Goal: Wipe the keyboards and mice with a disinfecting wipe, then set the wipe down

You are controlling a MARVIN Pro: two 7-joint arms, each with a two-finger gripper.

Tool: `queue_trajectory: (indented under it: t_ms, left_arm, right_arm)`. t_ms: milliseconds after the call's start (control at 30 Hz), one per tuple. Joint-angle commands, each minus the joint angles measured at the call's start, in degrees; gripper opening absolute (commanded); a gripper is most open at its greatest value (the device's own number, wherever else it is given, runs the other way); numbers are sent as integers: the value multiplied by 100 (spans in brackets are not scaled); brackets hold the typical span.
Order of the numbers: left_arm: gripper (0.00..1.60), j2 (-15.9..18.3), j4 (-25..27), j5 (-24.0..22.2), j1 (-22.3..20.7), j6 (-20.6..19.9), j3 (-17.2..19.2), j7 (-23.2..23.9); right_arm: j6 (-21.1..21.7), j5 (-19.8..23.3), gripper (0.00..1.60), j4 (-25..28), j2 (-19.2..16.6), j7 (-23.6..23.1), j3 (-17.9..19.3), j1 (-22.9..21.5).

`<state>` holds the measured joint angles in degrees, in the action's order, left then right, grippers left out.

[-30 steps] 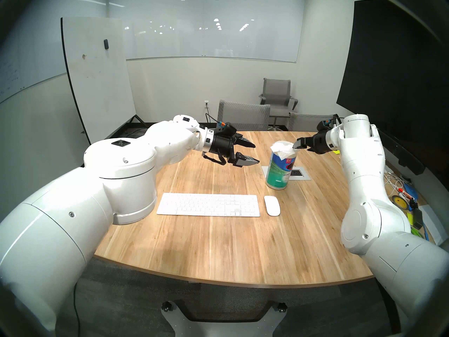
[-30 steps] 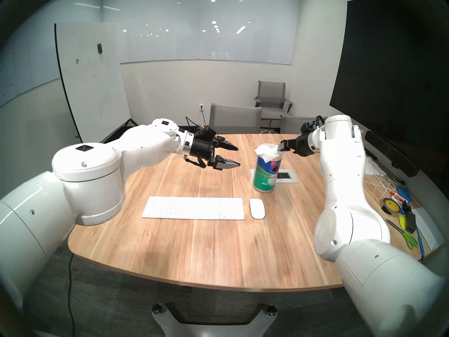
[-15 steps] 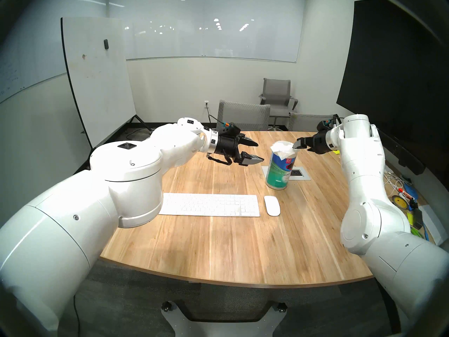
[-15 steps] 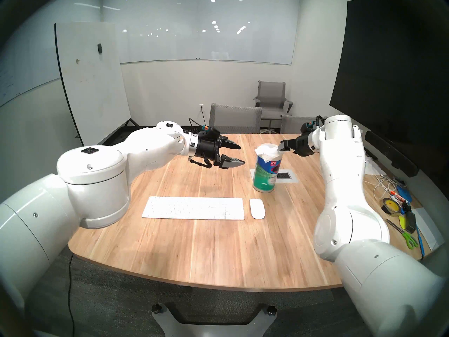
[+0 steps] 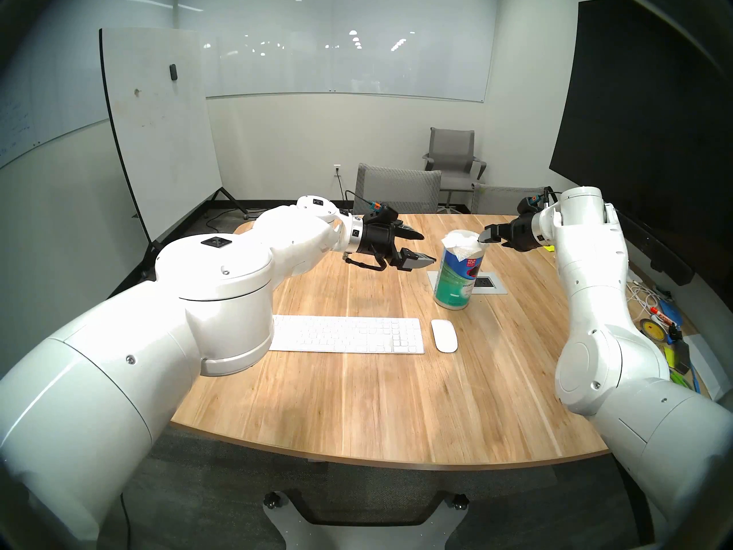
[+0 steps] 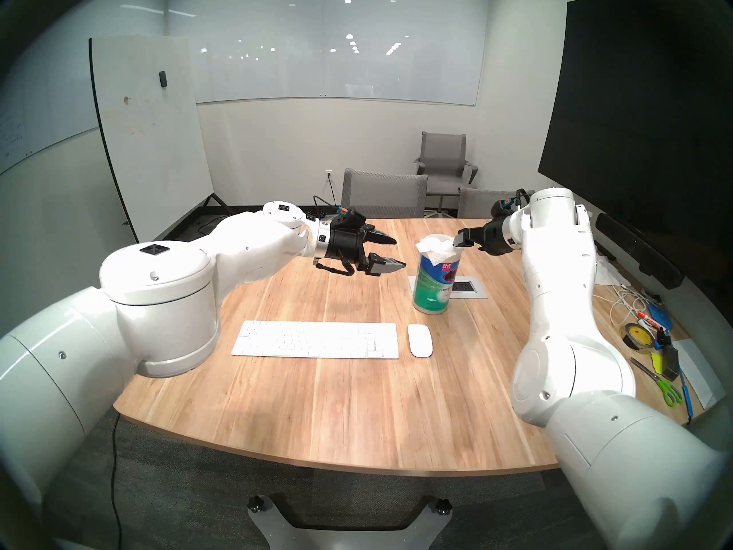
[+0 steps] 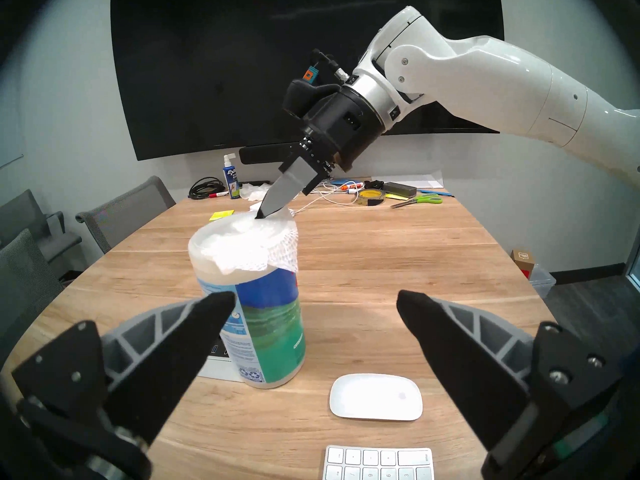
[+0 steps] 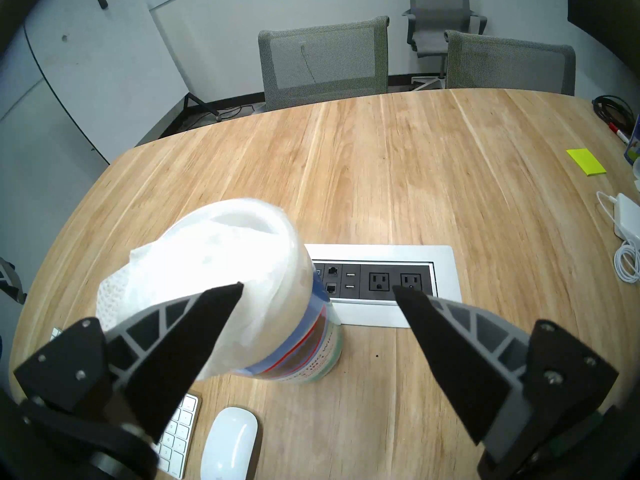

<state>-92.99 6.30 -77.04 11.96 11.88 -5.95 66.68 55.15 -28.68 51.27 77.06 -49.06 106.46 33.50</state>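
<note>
Wooden desk point(image 5: 357, 398) before me: keyboard point(image 5: 349, 335) and mouse point(image 5: 444, 335) lie side by side. Behind the mouse, the wipe point(image 5: 462, 241) drapes over its canister point(image 5: 456, 279). My left pincer point(image 5: 426, 247) is spread beside it; my right pincer point(image 8: 317, 292), spread, hangs over the wipe.

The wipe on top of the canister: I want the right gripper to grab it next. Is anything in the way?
Nothing visible. The right gripper, open, sits beside the wipe draped over the canister.
</note>
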Motion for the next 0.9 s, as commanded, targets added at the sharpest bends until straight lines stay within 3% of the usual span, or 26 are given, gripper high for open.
queue_trajectory:
  t_ms: [0,867]
  left_arm:
    - [160,-144,2,-21,-119,-72,28,-163]
    - [160,-376,-44,26,-94,-425,0,-811]
  right_arm:
    - [-15,4,160,78,-12,-7,-10,-130]
    - [-15,-39,160,74,17,-6,48,-124]
